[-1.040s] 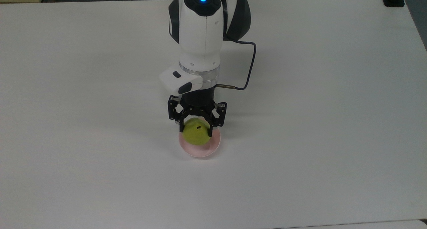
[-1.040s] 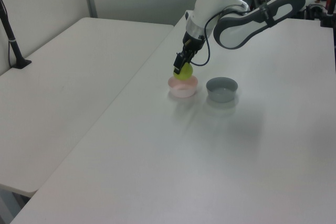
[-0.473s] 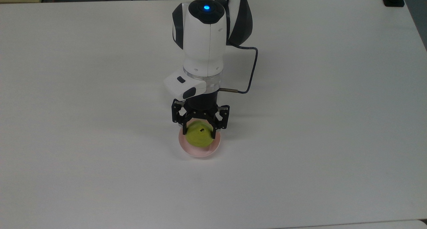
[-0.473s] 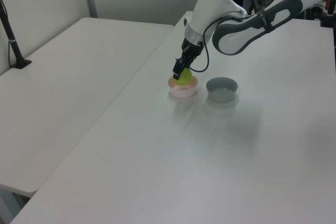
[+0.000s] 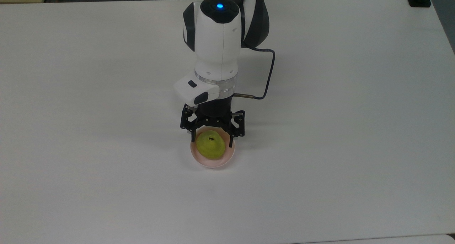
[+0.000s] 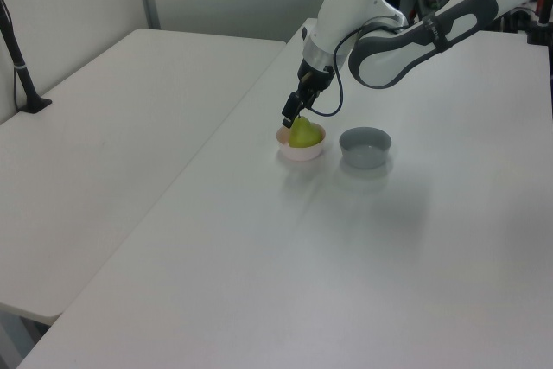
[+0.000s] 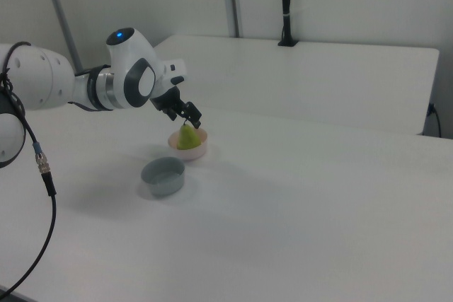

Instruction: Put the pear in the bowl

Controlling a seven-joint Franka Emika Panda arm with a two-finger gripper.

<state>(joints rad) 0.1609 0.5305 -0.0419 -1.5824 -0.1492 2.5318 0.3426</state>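
The yellow-green pear (image 5: 210, 147) sits upright inside the pale pink bowl (image 5: 214, 164), its dark stem pointing up. My gripper (image 5: 212, 140) hovers just above it, open, with one finger on each side of the pear and a gap between them and the fruit. In the left view the pear (image 6: 303, 135) rests in the bowl (image 6: 300, 152) under the gripper (image 6: 295, 119). The right view shows the same: the pear (image 7: 187, 138) in the bowl (image 7: 191, 151), the gripper (image 7: 188, 118) just over it.
A deeper grey bowl (image 6: 365, 147) stands close beside the pink one, at the left view's right; in the right view the grey bowl (image 7: 163, 177) lies nearer the camera. The white table (image 5: 337, 130) spreads wide around. A black cable (image 5: 267, 73) loops off the wrist.
The gripper came down with the pear into the pink bowl, then its fingers spread apart. The pear now rests in the bowl, free of the fingers.
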